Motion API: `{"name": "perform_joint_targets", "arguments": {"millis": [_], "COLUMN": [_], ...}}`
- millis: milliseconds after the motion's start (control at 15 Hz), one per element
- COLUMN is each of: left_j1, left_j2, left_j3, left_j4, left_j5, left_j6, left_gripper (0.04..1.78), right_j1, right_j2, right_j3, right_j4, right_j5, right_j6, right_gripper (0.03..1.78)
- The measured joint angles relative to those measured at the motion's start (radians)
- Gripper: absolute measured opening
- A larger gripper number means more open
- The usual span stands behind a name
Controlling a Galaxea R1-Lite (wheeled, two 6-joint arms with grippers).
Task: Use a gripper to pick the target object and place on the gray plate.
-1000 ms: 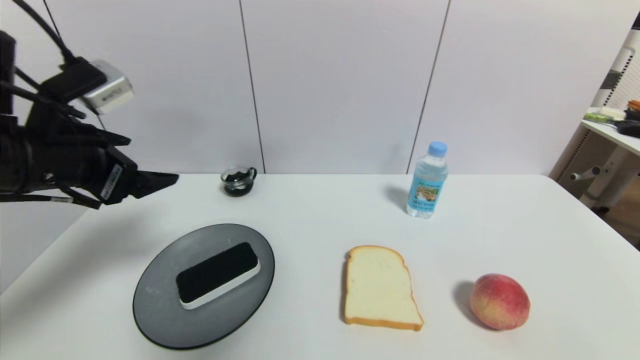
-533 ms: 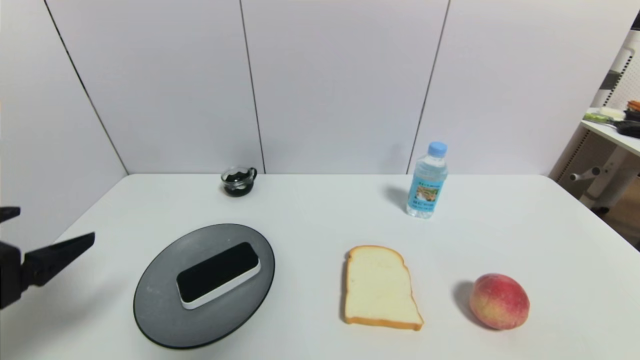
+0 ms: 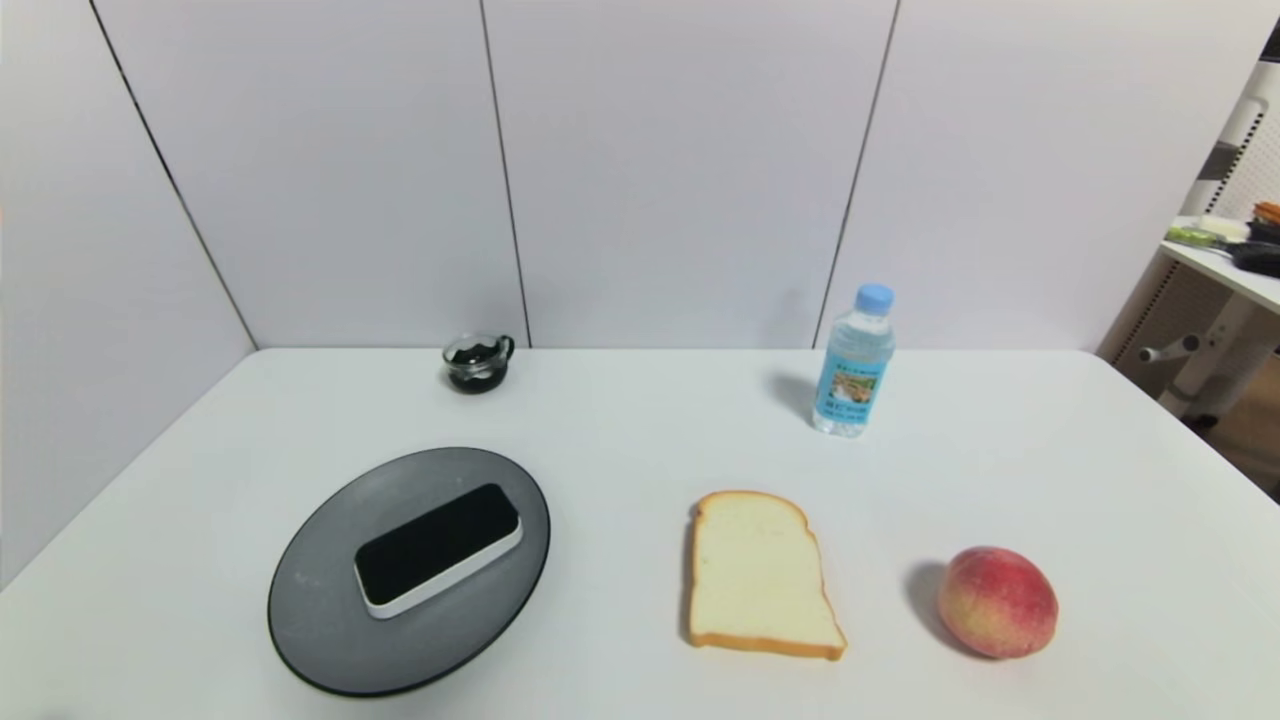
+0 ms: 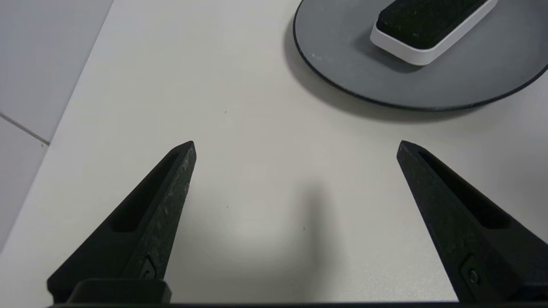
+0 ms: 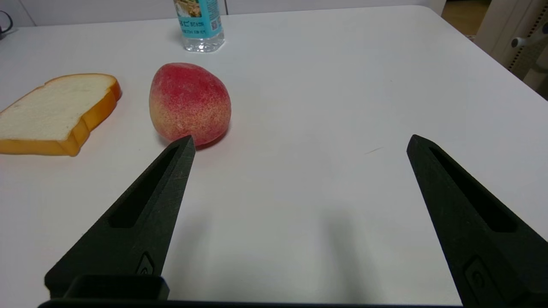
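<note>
The target object (image 3: 437, 548) lies flat on the gray plate (image 3: 320, 620), long axis diagonal. The left gripper (image 4: 295, 147), fingers spread and empty, hangs beside the plate, nearer than the equally spread right gripper (image 5: 299, 143).

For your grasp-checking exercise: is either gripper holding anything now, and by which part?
Nothing is held. The left gripper and right gripper are both open over bare table; the eraser lies free on the gray plate.

The left claw (image 4: 295, 145) gapes above the table (image 4: 239, 128), eraser (image 4: 428, 25) lying on the gray plate (image 4: 342, 64).
</note>
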Motion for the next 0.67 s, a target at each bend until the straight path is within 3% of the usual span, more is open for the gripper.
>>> {"name": "perform_joint_targets", "arguments": {"millis": [200,667], "left_j1": [0.018,0.023], "left_j2": [-0.124,-0.27], "left_j3": [0.108,0.139], "left_j4": [-0.072,-0.099], "left_j5": [-0.044,-0.03], "left_j6": [-0.004,-0.111], "left_gripper": [1.69,1.69], "right_j1": [0.0,0.0], "right_j2": [0.0,0.0], "right_j3": [0.0,0.0], "right_j4": [0.0,0.0], "right_j5": [0.0,0.0], "right_j6": [0.0,0.0], "right_gripper": [1.71,1.71]}}
